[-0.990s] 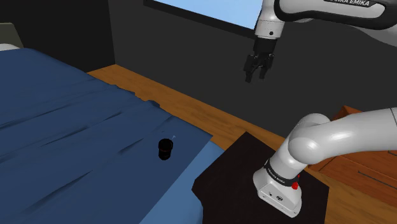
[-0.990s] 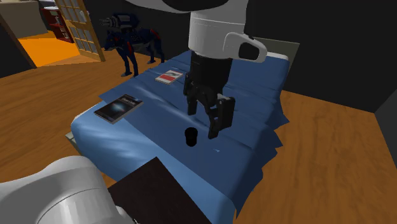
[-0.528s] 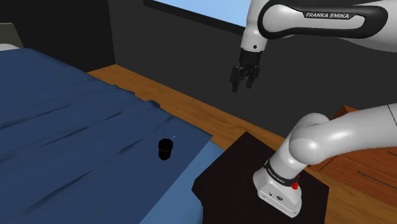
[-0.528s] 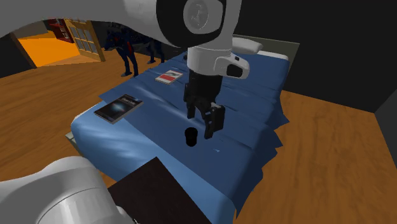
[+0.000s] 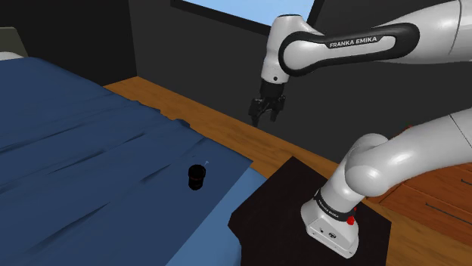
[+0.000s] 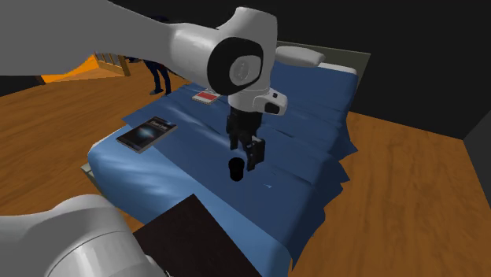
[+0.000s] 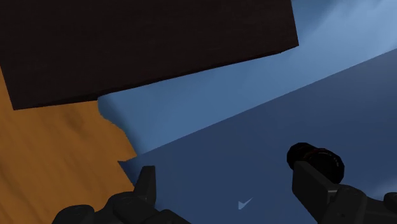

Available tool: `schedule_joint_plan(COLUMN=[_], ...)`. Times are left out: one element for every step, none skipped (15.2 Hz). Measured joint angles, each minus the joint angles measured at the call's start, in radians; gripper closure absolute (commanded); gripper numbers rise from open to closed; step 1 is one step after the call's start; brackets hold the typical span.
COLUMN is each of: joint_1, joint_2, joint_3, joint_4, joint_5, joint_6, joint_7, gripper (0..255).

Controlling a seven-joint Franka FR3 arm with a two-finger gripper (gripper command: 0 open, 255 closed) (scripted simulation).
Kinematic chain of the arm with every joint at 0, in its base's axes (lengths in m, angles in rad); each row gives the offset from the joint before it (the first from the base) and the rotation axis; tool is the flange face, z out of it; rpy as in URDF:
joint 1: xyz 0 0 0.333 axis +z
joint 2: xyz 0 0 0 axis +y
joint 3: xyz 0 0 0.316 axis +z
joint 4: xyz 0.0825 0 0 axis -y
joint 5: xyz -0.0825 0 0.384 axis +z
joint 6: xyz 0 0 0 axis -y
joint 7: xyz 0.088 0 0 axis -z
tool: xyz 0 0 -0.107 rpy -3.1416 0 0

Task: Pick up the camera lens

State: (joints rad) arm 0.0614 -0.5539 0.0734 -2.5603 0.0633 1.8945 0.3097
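Gripper [image 5: 265, 113] open, its fingers spread with nothing between them, hanging well above the camera lens [image 5: 197, 176] and toward the shoulder view's right of it. The lens is a short black cylinder, apparently standing on end, on the blue bedcover [image 5: 91, 143] near the corner closest to the stand [image 5: 280, 215]. In the wrist view the lens lies outside the gap, partly behind one finger [image 7: 312, 184]; centring likely needs a sideways shift toward it, then descent.

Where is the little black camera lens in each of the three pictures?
Shoulder view: the camera lens sits on the blue bed cover, near its edge, left of the dark stand.
Second exterior view: mid-picture on the cover, just below the gripper.
Wrist view: on the cover, just beyond one finger of the open gripper.
Shared landmark: the dark stand by the bed's corner.
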Motion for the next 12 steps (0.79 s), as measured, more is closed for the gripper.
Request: schedule_joint_plan(joint_1=[0.005,0.011,0.015,0.021,0.029,0.034,0.038,0.040,0.044,0.049,0.054,0.058], joint_2=[0.032,0.072,0.103,0.137,0.158,0.193,0.225,0.256,0.295,0.329,0.363,0.414], joint_3=[0.010,0.022,0.031,0.043,0.057,0.068,0.078,0.085,0.096,0.107,0.118,0.130], joint_4=[-0.007,-0.003,-0.001,0.002,-0.010,-0.004,0.002,0.002,0.009,0.019,0.034,0.049], joint_5=[0.007,0.013,0.018,0.023,0.031,0.034,0.036,0.037,0.036,0.036,0.034,0.028], joint_6=[0.042,0.082,0.116,0.152,0.188,0.223,0.253,0.288,0.324,0.352,0.376,0.415], joint_7=[0.011,0.023,0.033,0.047,0.062,0.076,0.087,0.096,0.110,0.126,0.144,0.163], gripper=[0,0,0,0,0,0,0,0,0,0,0,0])
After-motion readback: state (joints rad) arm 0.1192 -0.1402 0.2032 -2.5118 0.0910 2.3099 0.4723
